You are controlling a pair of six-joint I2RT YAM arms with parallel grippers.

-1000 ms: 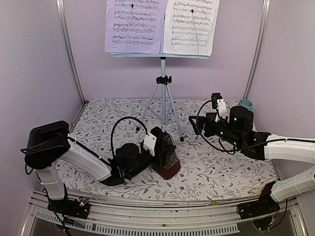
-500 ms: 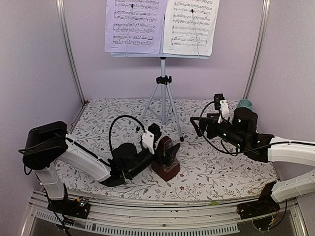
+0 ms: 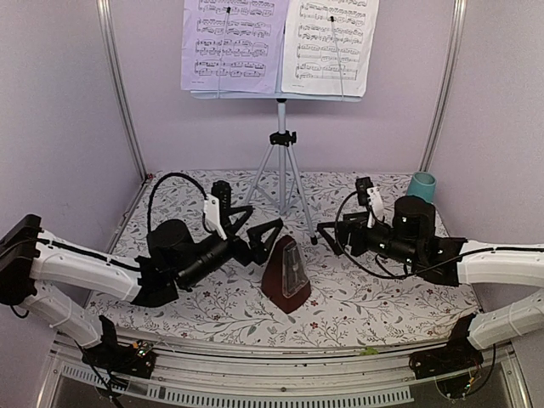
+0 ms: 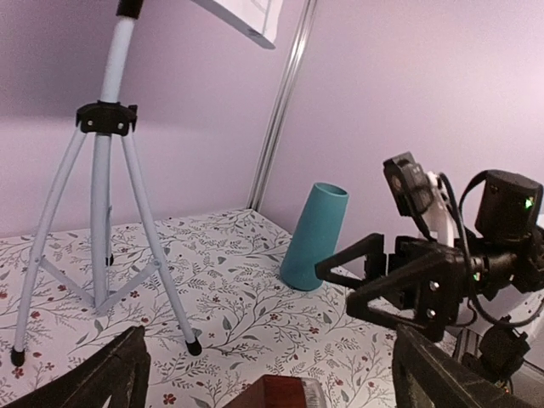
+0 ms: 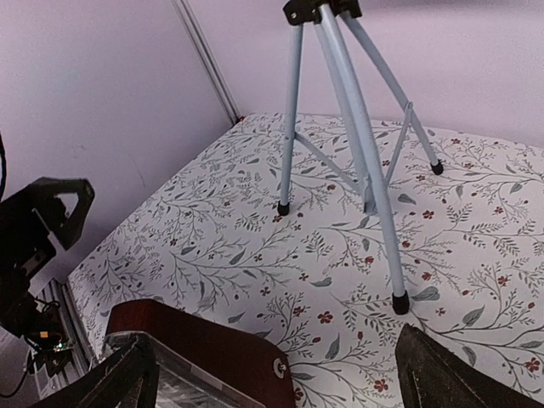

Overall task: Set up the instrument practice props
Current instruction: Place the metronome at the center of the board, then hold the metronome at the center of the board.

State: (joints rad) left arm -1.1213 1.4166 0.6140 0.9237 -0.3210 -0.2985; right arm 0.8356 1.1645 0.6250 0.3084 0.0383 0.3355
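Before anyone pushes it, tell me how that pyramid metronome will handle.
The metronome stands on its wide base and narrows upward, so a low push would probably slide it rather than tip it. Its tapered, smooth-looking sides may let a grip slip upward. It looks rigid, not floppy.

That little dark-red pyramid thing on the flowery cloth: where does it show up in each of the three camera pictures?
Top external: the metronome stands upright just below the picture's centre.
Left wrist: only its top peeks in at the middle of the bottom edge.
Right wrist: close up in the bottom left corner.
Shared landmark: the music stand's tripod legs, behind it in every view.
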